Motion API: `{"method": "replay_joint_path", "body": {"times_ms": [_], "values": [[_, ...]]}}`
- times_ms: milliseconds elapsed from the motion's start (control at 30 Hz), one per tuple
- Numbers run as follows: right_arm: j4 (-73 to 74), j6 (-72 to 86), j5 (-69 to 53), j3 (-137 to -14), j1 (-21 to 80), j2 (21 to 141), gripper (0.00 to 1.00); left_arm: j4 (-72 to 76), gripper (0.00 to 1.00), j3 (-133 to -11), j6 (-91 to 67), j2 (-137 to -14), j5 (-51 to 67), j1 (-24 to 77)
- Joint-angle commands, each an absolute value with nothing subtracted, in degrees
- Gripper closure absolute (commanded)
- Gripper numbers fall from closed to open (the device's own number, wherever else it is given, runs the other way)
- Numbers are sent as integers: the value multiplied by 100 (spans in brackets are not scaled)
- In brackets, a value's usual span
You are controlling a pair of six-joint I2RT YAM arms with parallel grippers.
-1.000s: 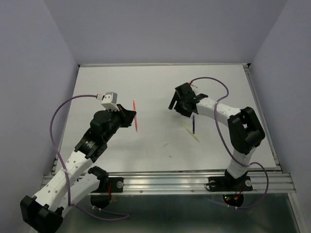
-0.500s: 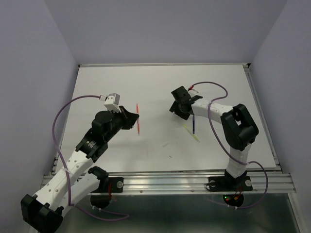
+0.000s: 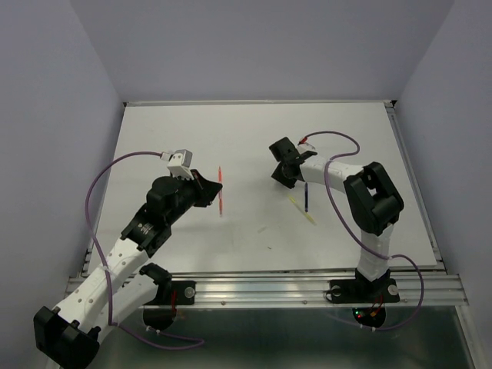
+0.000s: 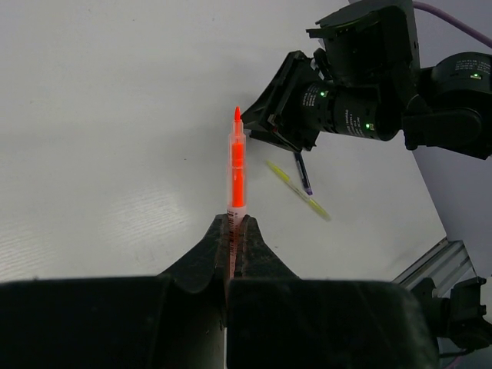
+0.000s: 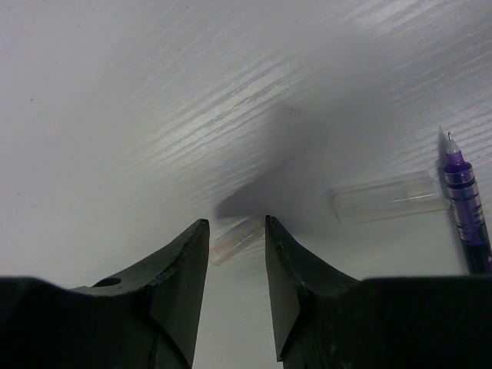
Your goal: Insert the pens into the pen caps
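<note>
Works over white bench. Grips orange pen clenched in left tool, tip pointing toward back of bench. Straddles pen cap with right tool, jaws apart, not yet clamped, cap slanting across gap. Versus a second ago: right jaws narrower, orange pen shifted slightly toward centre.

Pen in left hand, cap on table between right hand fingertips, second cap beside another pen
</note>
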State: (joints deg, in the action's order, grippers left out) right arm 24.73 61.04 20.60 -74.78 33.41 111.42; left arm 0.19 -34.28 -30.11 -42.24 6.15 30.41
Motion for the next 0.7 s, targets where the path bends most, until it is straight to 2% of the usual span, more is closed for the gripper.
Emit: {"method": "replay_joint_path", "body": {"times_ms": [0, 133, 400, 667], "values": [[2479, 6205, 2171, -7594, 3357, 11250, 60, 290, 100, -3358, -3032, -4087, 668, 3085], [2478, 6021, 2109, -7638, 3357, 11338, 67, 316, 100, -3305, -3076, -4052, 607, 3085], [2785, 5538, 2039, -7900, 3472, 11609, 69, 308, 100, -3182, -3182, -3771, 396, 3085], [3094, 5484, 2232, -8139, 3656, 11927, 80, 229, 100, -3076, -3305, -3481, 281, 3085]]}}
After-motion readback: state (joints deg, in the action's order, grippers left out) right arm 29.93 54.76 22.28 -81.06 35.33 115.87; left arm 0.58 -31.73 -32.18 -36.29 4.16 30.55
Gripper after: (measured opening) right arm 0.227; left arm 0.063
